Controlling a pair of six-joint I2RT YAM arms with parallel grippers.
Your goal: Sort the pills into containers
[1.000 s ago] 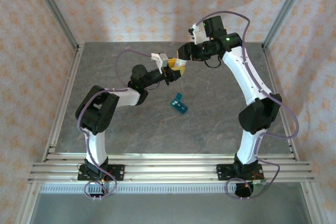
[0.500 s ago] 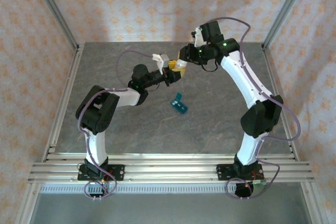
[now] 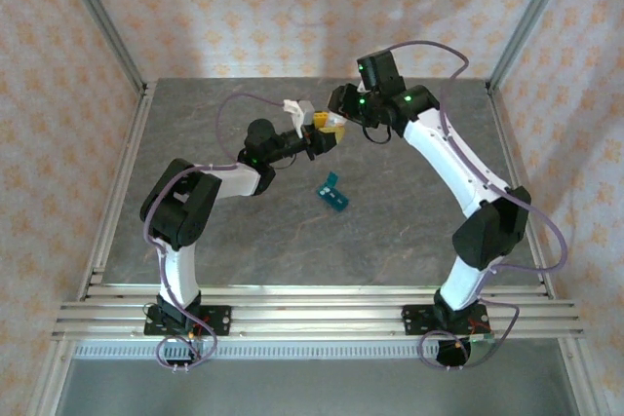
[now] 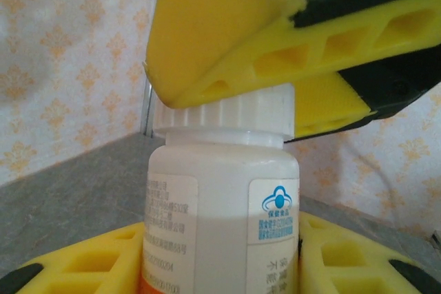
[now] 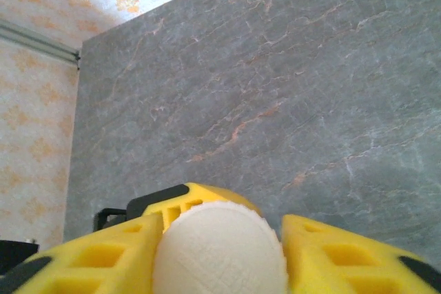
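A white pill bottle (image 4: 220, 211) with printed labels stands upright between my left gripper's yellow fingers (image 4: 83, 263), and the left gripper (image 3: 317, 139) is shut on its body, raised above the back middle of the table. My right gripper (image 3: 343, 106) meets it from the right. Its yellow fingers (image 4: 227, 25) sit around the ribbed white cap (image 5: 220, 253), touching it on both sides. The teal pill box, the container (image 3: 333, 192), lies on the table in front of both grippers, apart from them. The pills are hidden.
The grey marbled tabletop (image 5: 289, 87) spreads under the bottle. An aluminium frame rail (image 3: 117, 182) runs along the left edge, with patterned walls behind. The right arm's elbow (image 3: 487, 226) bulges at the right side.
The right arm's wrist has turned and shifted slightly left around the cap, and its elbow has moved right. The left arm and the bottle have stayed in place.
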